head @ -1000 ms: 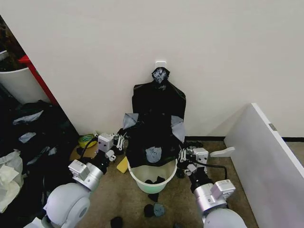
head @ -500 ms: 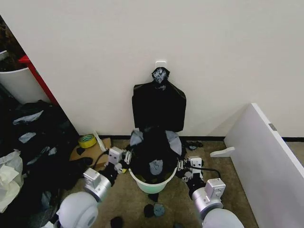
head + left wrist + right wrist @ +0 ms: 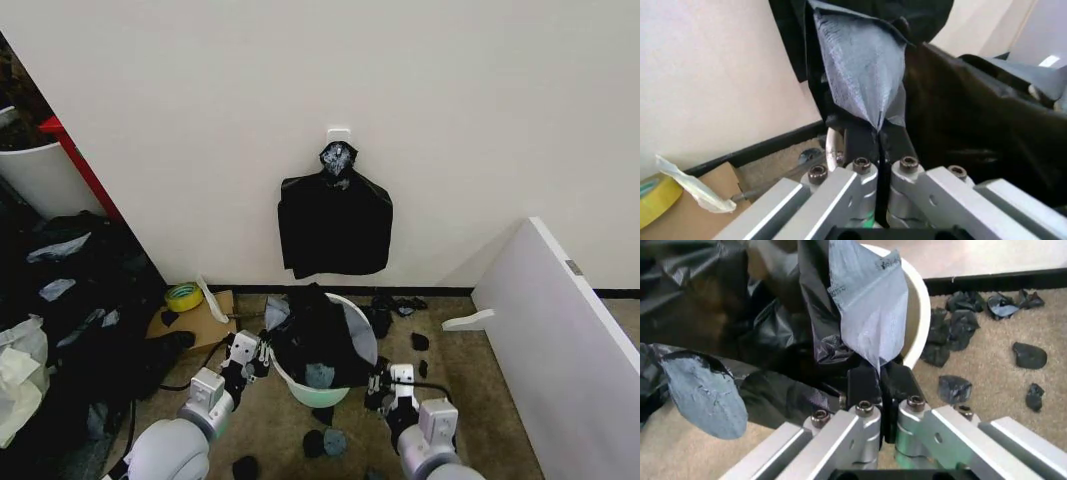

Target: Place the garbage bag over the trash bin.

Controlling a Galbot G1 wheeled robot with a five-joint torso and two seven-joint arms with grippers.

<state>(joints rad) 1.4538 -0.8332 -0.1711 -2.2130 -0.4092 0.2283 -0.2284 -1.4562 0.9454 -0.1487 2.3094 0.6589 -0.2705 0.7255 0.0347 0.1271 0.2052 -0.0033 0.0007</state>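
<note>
The large, thin, glossy black plastic garbage bag (image 3: 312, 335) lies draped over the round white plastic trash bin (image 3: 358, 322) on the floor by the wall, bunched across its mouth, with part of the far rim bare; the left claw (image 3: 262, 352) sits low at the bin's left side, pressed together on a fold of the bag's edge (image 3: 863, 75); the right claw (image 3: 379, 383) sits at the bin's right front, likewise pinching the film (image 3: 867, 310); the step in hand looks like drawing the bag's mouth down around the rim; the next move probably calls for spreading the edge outward and lower, so it clears the thick rim all round.
</note>
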